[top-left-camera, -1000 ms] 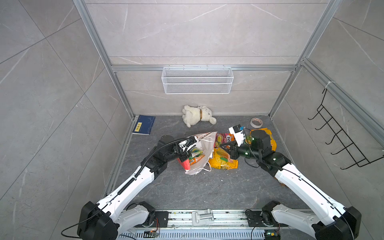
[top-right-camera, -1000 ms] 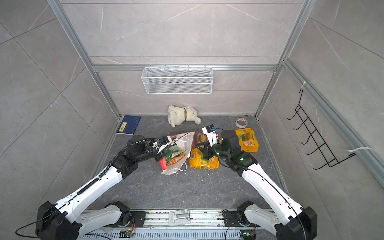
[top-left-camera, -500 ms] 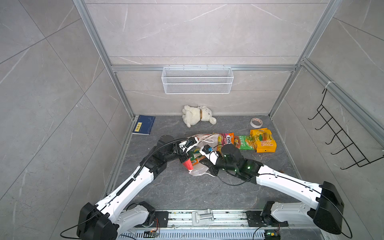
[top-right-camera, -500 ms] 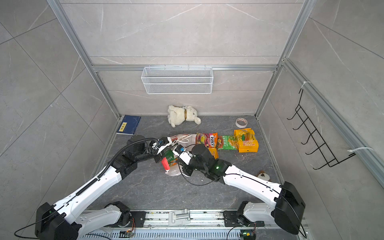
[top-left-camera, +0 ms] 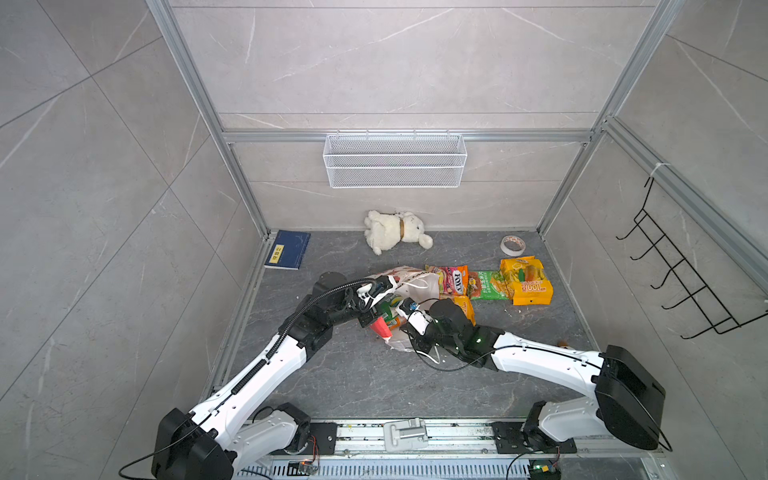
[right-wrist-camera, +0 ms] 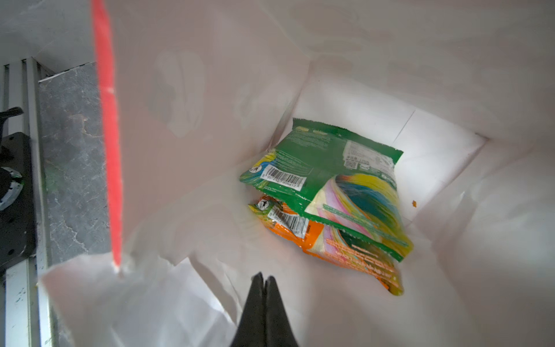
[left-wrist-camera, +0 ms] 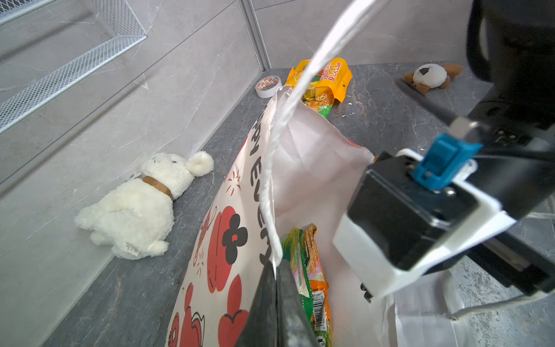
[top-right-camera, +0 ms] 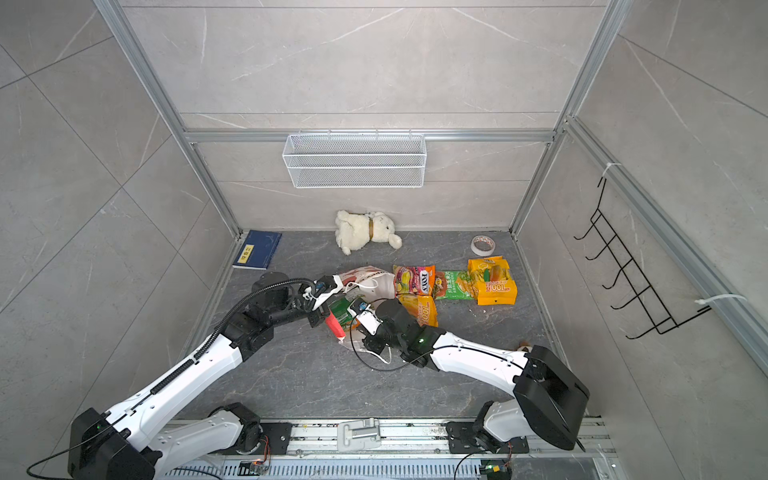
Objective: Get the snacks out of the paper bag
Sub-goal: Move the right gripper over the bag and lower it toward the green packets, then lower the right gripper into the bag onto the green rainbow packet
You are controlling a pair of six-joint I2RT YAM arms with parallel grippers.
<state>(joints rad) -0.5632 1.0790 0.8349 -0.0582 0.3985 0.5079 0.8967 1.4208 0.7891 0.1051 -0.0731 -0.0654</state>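
Note:
The paper bag (top-left-camera: 409,281) lies tilted on the floor, white with red prints and a red side (right-wrist-camera: 108,150). My left gripper (left-wrist-camera: 275,266) is shut on the bag's rim and holds the mouth up. My right gripper (right-wrist-camera: 264,278) is shut and empty inside the mouth, short of the snacks. A green packet (right-wrist-camera: 327,174) lies on an orange packet (right-wrist-camera: 345,252) at the bag's bottom. Outside, right of the bag, lie a pink-orange FOX packet (top-left-camera: 451,280), a green packet (top-left-camera: 488,284), a yellow-orange packet (top-left-camera: 525,280) and another orange one (top-left-camera: 465,305).
A white plush toy (top-left-camera: 395,230) lies at the back wall, a blue book (top-left-camera: 288,254) at the back left, a tape roll (top-left-camera: 512,245) at the back right. A wire basket (top-left-camera: 395,160) hangs on the back wall, a black hook rack (top-left-camera: 681,286) on the right wall.
My right arm has swung left from the packets on the floor to the bag's mouth, and its gripper has gone inside. The left gripper has kept its hold on the rim.

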